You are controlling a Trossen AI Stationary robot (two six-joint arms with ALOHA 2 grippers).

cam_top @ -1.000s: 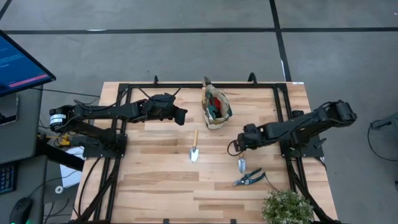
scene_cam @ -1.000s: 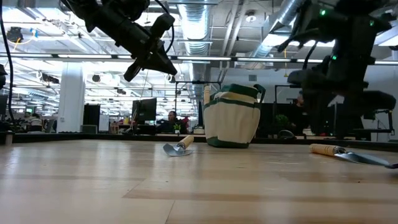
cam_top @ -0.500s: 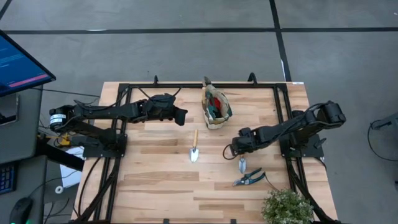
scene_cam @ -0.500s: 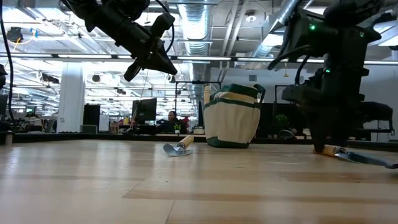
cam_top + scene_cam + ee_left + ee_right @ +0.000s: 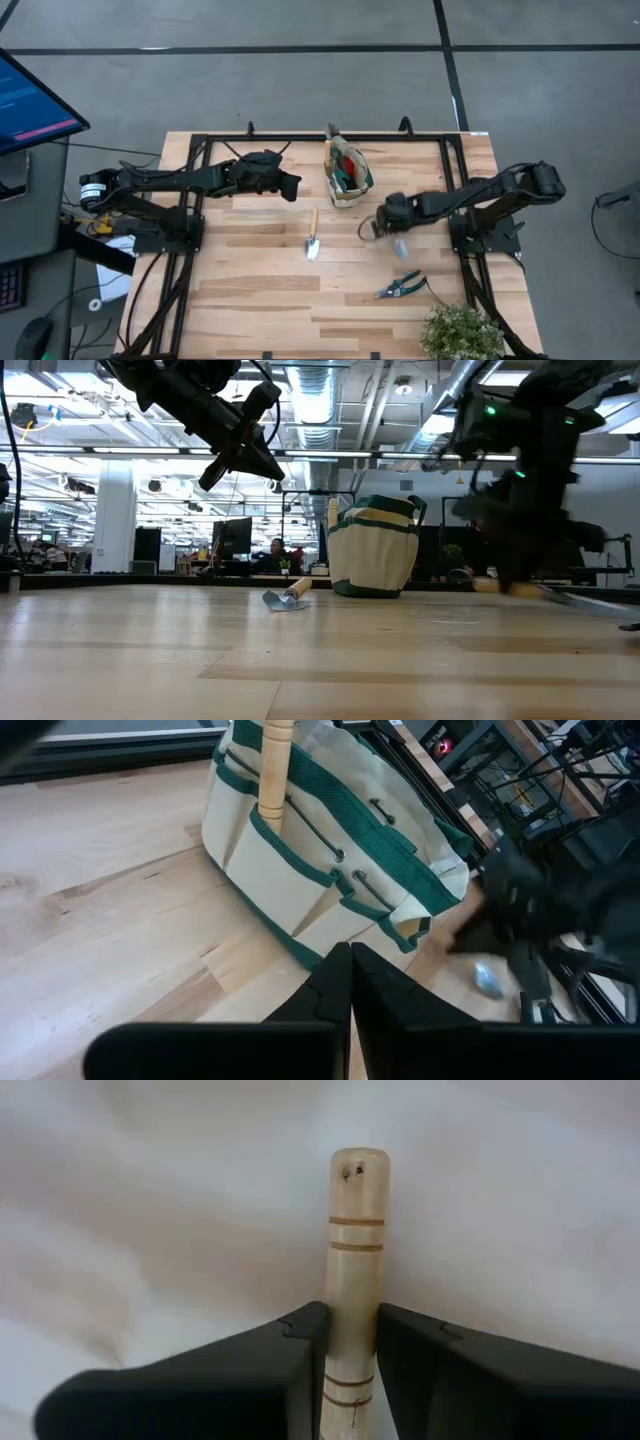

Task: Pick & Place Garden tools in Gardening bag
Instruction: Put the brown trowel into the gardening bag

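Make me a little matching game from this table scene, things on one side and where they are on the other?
Things:
1. gardening bag
2. pruning shears
3. potted plant
4. right gripper

Places or states:
A. at the table's front right corner
B. clamped on a trowel's wooden handle
C. standing near the table's back edge
D. lying flat beside the plant

Pairs: 1-C, 2-D, 3-A, 4-B
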